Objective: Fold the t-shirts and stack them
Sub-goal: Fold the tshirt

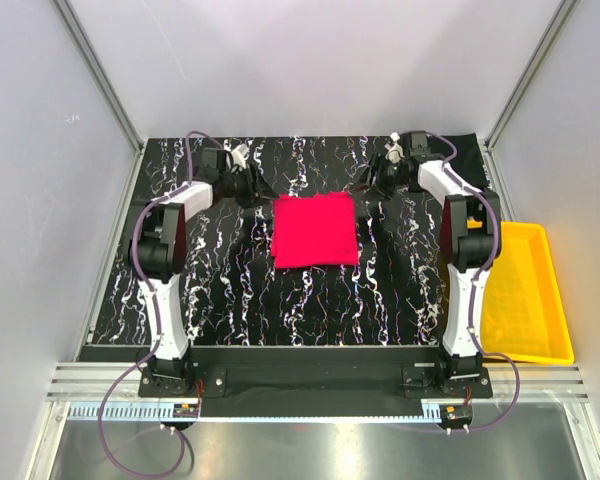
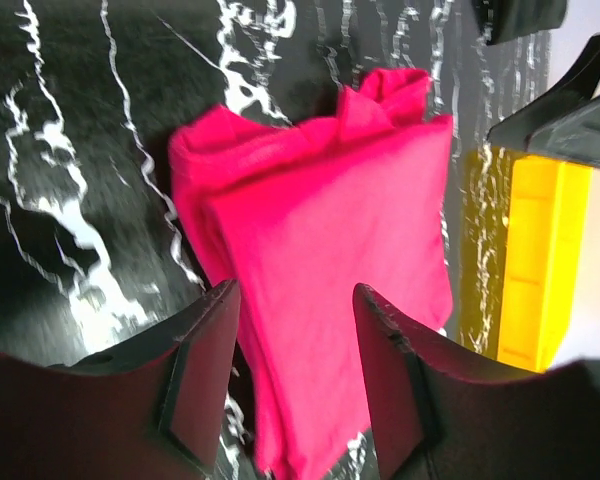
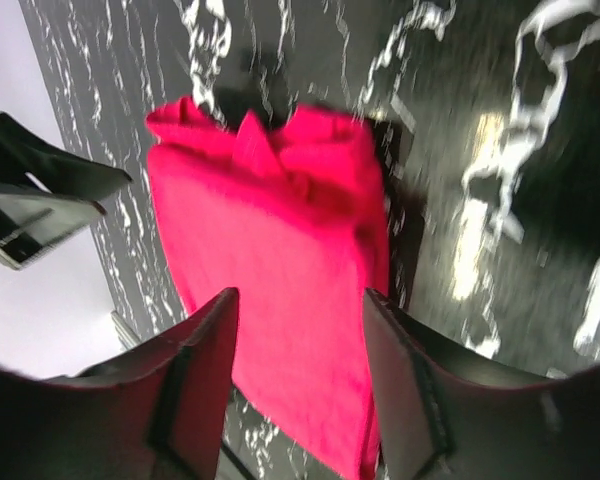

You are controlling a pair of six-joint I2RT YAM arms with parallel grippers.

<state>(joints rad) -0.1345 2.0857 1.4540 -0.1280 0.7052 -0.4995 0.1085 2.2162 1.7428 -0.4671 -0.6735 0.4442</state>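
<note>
The red t-shirt (image 1: pixel 315 230) lay folded into a rough square on the tabletop (image 1: pixel 230 290), its far edge bunched, with a small peak of cloth standing up at the middle. My left gripper (image 1: pixel 248 187) hung just off the shirt's far-left corner and my right gripper (image 1: pixel 378 172) just off its far-right corner. Both claws stood apart with nothing between the fingers, and in each wrist view the shirt showed through the gap, below and beyond.

I judged the fold nearly done and the tidying unfinished. To do it well, I would bring each claw down on its own far corner, pinch only the top layers, and pull both corners evenly, so that the square did not skew or drag open.

Near, left and right of the shirt there was bare tabletop, with room to slide or turn it. The yellow tray (image 1: pixel 525 290) sat well right of the shirt, past the right arm. Beyond the shirt's far edge the tabletop ended near the back wall, so I had little reach there. I could not pick out the black t-shirt for certain.
</note>
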